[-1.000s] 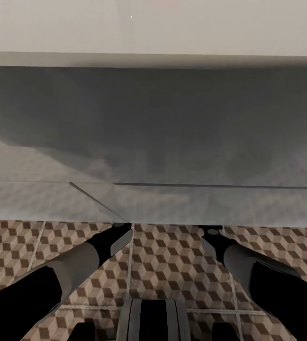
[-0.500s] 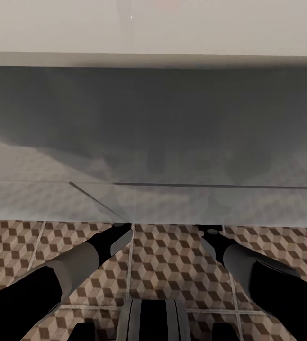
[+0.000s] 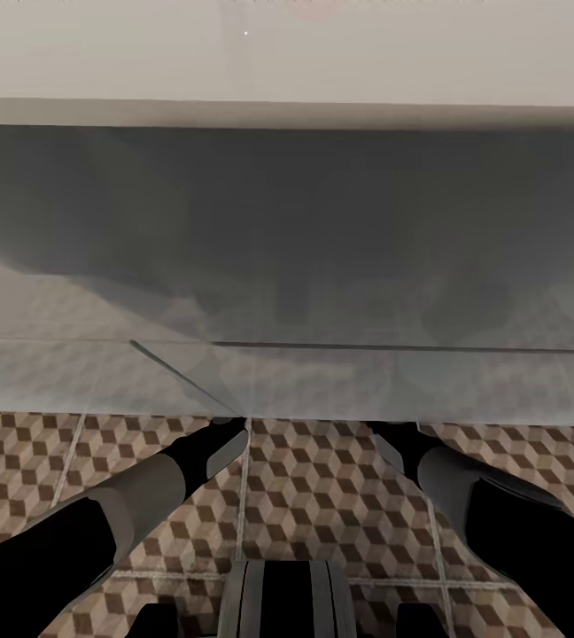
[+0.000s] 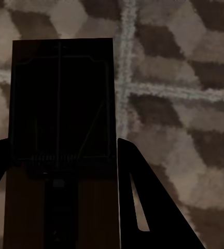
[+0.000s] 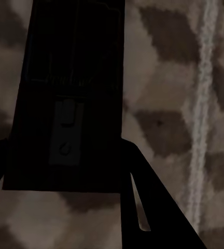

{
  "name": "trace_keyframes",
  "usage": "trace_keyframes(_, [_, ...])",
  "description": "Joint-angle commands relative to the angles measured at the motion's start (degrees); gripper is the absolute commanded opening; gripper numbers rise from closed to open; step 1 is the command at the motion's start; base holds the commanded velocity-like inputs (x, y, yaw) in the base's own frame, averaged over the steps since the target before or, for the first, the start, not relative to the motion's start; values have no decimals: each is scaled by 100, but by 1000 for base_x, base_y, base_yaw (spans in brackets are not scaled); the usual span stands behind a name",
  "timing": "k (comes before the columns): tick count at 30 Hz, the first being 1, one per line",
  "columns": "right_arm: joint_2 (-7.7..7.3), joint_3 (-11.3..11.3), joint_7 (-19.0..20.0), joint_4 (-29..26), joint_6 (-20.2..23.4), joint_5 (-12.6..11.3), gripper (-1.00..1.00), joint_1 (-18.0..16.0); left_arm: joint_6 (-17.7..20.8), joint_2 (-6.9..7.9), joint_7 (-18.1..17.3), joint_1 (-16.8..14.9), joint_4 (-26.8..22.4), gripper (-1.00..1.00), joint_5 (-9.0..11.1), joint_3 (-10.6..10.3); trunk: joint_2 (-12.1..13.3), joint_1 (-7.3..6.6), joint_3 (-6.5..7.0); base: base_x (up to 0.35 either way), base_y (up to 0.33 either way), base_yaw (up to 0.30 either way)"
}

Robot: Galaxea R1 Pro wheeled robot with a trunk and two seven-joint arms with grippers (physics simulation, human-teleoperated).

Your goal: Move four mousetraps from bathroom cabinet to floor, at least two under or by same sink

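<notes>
My left gripper [image 4: 60, 155] is shut on a mousetrap [image 4: 63, 114], a flat dark-brown slab with thin wire parts, just above the cube-patterned bathroom floor [image 4: 184, 67]. Another mousetrap [image 5: 70, 98] sits between the shut fingers of my right gripper [image 5: 60, 150], also over the floor tiles [image 5: 164, 78]. I cannot tell whether either trap touches the floor. In the head view both forearms, left [image 3: 190, 461] and right [image 3: 446, 478], reach forward to the foot of the bathroom sink's flat white vanity front [image 3: 287, 230]. That edge hides the fingertips.
The vanity front spans the whole width of the head view and lies in grey shadow, with a pale top band [image 3: 287, 53] above it. Patterned floor tiles [image 3: 322, 496] lie between the vanity and my base [image 3: 287, 598].
My right arm has pushed slightly forward, so its wrist end now sits under the vanity's lower edge. The left arm has not moved.
</notes>
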Motion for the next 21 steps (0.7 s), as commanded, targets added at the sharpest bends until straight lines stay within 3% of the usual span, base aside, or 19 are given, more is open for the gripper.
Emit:
trace_keyframes(1, [-2,34,-8,-9,308,-166,-100,1,-28,2,32,-6,-1,-100,45,-47,0,1,-4,0,0,0])
trace_keyframes(9, [-3,34,-8,-13,301,-166,-100,-1,-28,2,30,-6,-3,-100,44,-47,0,1,-4,0,0,0])
trace_keyframes(10, [-4,34,-8,-12,293,-166,100,-1,-28,2,31,-6,-3,-100,44,-47,0,1,-4,0,0,0])
trace_keyframes(21, [-5,25,-8,-20,262,-166,100,3,-28,2,29,-6,-2,-100,44,-47,0,1,-4,0,0,0])
